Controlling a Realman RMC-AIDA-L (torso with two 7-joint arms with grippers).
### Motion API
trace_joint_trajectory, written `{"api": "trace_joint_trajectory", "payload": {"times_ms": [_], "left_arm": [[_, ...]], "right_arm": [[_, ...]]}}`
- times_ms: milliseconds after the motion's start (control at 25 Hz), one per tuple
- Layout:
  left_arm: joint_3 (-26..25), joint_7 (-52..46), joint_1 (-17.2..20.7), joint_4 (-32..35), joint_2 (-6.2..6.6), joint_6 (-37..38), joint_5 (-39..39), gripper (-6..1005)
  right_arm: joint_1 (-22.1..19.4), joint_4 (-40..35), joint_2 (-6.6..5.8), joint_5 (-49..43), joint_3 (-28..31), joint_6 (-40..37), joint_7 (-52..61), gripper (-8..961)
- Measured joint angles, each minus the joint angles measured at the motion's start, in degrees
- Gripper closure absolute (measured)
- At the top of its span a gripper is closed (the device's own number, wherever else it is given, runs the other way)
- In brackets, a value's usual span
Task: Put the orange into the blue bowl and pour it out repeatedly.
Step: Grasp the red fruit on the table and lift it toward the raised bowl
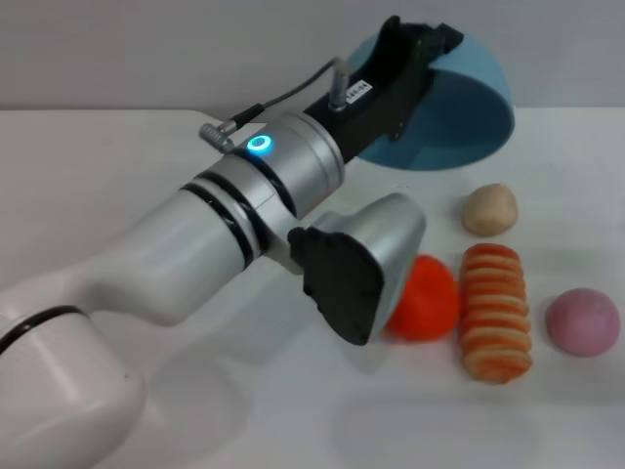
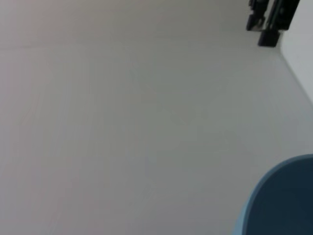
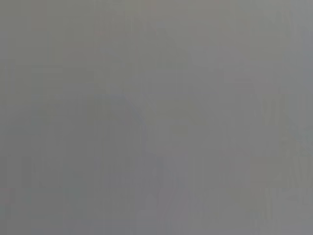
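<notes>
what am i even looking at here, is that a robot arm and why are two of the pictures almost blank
Yes. The big white and silver limb is the robot's left arm, seen from a camera on its head. Its black left hand holds the blue bowl by the rim, lifted and tipped on its side above the white table.

On the table lie the orange, partly hidden behind the arm, a striped bread loaf, a pink ball and a small tan bun.

The other two pictures come from cameras on the wrists. The left wrist view shows mostly bare wall, with the bowl's edge in one corner. The right wrist view is plain grey and shows nothing recognisable; the right hand appears in no picture.
</notes>
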Motion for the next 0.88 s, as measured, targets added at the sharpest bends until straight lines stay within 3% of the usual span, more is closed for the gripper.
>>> {"api": "trace_joint_trajectory", "payload": {"times_ms": [120,440,520,640,760,880], "left_arm": [[-0.3,-0.9,0.4,-0.5,-0.14,-0.8,-4.3,1000],[-4.9,-6.2,-0.4,1.5,0.22,4.7,-33.7,1000],[-8.4,-9.2,-1.0,1.9,0.28,10.5,-38.9,1000],[-17.2,-17.0,-2.9,2.2,0.41,25.0,-44.7,1000],[-25.9,-26.2,-5.6,2.4,0.66,39.7,-44.2,1000],[-33.0,-36.2,-8.8,2.9,0.79,52.7,-38.0,1000]], "right_arm": [[0.0,0.0,0.03,0.0,0.4,0.0,0.3,419],[0.5,1.4,-0.13,0.0,2.4,0.6,0.6,420],[0.9,1.6,-0.26,0.0,3.1,1.1,1.2,420],[1.3,1.3,-0.34,0.0,3.4,1.4,3.4,420],[1.9,0.9,-0.39,0.0,3.5,3.4,4.3,419],[2.9,0.5,-0.40,0.0,3.7,7.0,4.7,419]]}}
